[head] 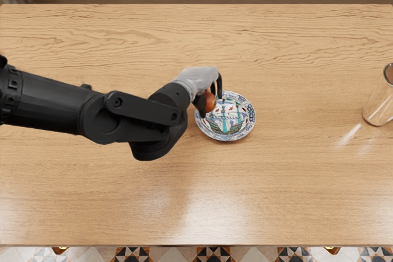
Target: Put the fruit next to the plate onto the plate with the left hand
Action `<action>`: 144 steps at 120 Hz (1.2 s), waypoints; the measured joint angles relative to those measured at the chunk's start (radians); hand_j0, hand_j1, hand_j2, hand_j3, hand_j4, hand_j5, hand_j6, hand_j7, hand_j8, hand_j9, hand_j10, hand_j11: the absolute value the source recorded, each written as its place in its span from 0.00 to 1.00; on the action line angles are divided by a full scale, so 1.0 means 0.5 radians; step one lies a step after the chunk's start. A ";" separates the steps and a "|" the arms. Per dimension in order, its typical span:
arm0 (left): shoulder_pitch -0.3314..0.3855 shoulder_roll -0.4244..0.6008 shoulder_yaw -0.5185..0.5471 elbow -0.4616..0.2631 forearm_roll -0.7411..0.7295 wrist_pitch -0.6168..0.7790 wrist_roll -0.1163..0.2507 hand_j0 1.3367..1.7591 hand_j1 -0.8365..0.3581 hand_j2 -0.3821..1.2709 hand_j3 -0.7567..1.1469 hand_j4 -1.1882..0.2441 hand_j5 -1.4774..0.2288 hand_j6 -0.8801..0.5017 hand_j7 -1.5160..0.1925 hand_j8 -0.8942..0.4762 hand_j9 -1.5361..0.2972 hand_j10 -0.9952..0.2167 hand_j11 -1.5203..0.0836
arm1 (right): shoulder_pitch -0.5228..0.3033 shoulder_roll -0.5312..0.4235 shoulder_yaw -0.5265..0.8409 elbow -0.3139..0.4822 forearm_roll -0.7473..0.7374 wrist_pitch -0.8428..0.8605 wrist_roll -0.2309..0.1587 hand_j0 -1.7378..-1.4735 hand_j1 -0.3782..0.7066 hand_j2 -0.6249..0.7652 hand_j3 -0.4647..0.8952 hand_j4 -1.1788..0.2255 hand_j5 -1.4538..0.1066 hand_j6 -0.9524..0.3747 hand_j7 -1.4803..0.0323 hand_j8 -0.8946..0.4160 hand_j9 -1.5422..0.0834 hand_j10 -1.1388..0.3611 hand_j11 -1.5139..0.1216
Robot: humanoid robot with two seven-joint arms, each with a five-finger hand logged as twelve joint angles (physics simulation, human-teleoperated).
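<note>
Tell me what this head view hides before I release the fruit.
The fruit: mostly covered by the left hand; kind unclear.
Whether it touches the plate or hangs above: one slanted view cannot tell.
Plate's left rim: behind the hand.
The glass: cut off by the right edge.

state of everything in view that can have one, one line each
left hand: shut on the fruit, over the plate's left rim
fruit: held in the hand, above the plate's left edge, not yet released
plate: right side up on the table, nothing lying in it
glass: standing at the right edge, looks empty
right hand: not in view
</note>
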 joint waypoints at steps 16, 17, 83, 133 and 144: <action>0.042 0.000 -0.042 -0.001 0.006 -0.012 -0.008 0.76 0.40 0.57 0.40 0.35 0.30 0.26 0.34 0.30 0.33 0.24 0.37 | 0.000 0.000 0.000 0.000 0.000 0.000 0.000 0.30 0.06 0.44 0.34 0.82 0.90 0.69 0.95 0.66 0.92 0.74 0.90; 0.044 0.000 -0.044 -0.001 0.006 -0.013 -0.008 0.76 0.40 0.57 0.40 0.35 0.31 0.26 0.34 0.30 0.33 0.24 0.37 | 0.000 0.000 0.000 0.000 0.000 0.000 0.000 0.30 0.06 0.44 0.34 0.82 0.90 0.69 0.95 0.66 0.92 0.74 0.90; 0.019 0.000 -0.100 0.120 -0.009 -0.251 -0.088 0.76 0.65 0.33 0.40 0.57 0.58 0.40 0.60 0.41 0.57 0.52 0.65 | 0.000 0.000 0.000 0.000 0.000 0.000 0.000 0.30 0.06 0.44 0.34 0.82 0.90 0.69 0.95 0.66 0.92 0.74 0.90; 0.045 1.461 -0.332 -0.031 -0.645 -1.515 -0.087 0.76 0.73 0.27 0.40 0.64 0.66 0.45 0.68 0.46 0.65 0.60 0.73 | 0.000 0.000 0.000 0.000 0.000 0.000 0.000 0.30 0.06 0.44 0.34 0.82 0.90 0.69 0.95 0.66 0.92 0.74 0.90; 0.144 1.763 -0.343 -0.032 -0.741 -1.826 -0.084 0.76 0.73 0.27 0.40 0.65 0.66 0.45 0.69 0.46 0.65 0.60 0.73 | 0.000 0.000 0.000 0.000 0.000 0.000 0.000 0.30 0.06 0.44 0.34 0.82 0.90 0.69 0.95 0.66 0.92 0.74 0.90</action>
